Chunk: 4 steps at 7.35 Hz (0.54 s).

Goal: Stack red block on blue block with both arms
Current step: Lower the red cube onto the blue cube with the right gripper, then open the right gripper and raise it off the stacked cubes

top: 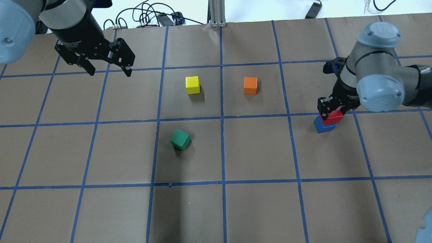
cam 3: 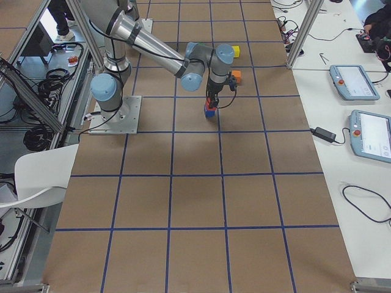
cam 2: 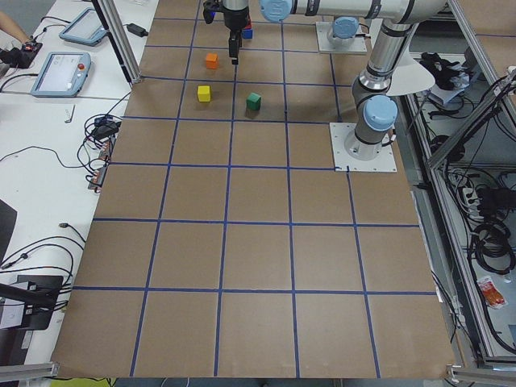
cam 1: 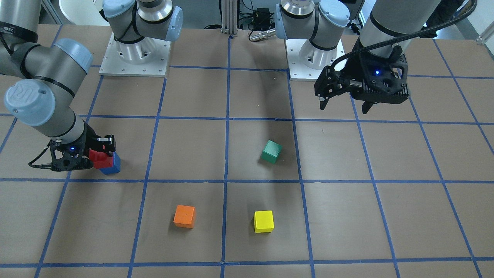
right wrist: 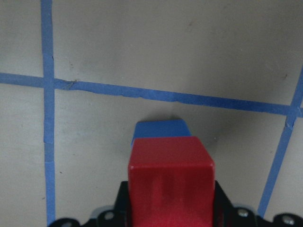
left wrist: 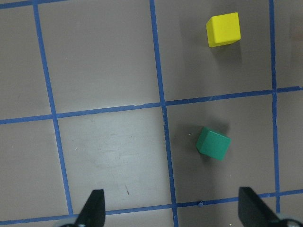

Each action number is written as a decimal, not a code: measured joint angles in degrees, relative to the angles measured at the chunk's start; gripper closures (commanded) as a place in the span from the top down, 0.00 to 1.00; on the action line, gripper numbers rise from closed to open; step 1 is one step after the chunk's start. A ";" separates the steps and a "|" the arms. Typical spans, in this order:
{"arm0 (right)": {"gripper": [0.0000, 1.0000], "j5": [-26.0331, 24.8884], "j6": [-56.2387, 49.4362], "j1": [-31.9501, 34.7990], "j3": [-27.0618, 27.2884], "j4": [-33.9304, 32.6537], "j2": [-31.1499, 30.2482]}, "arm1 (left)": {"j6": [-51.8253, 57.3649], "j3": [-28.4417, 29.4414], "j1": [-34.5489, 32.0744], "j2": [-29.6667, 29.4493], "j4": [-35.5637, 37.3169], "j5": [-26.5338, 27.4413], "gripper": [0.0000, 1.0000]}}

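We log: left gripper [top: 110,73] spread wide, holding nothing | green block [top: 180,139] on the table nearest it | right gripper [top: 332,114] clamped on red block [top: 334,117] | blue block [top: 324,127] directly beneath, slightly offset; we cannot tell whether they touch.

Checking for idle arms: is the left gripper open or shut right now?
Open. The left gripper has its fingers spread wide, with nothing between them.
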 measured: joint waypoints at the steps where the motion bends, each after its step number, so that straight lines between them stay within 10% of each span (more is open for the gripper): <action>1: 0.92 0.00 0.00 0.00 0.02 -0.02 0.00 | 0.00 -0.03 0.00 0.01 0.00 0.00 1.00; 4: 1.00 -0.02 0.00 0.00 0.05 -0.61 0.07 | 0.08 0.01 0.00 0.08 0.00 0.00 1.00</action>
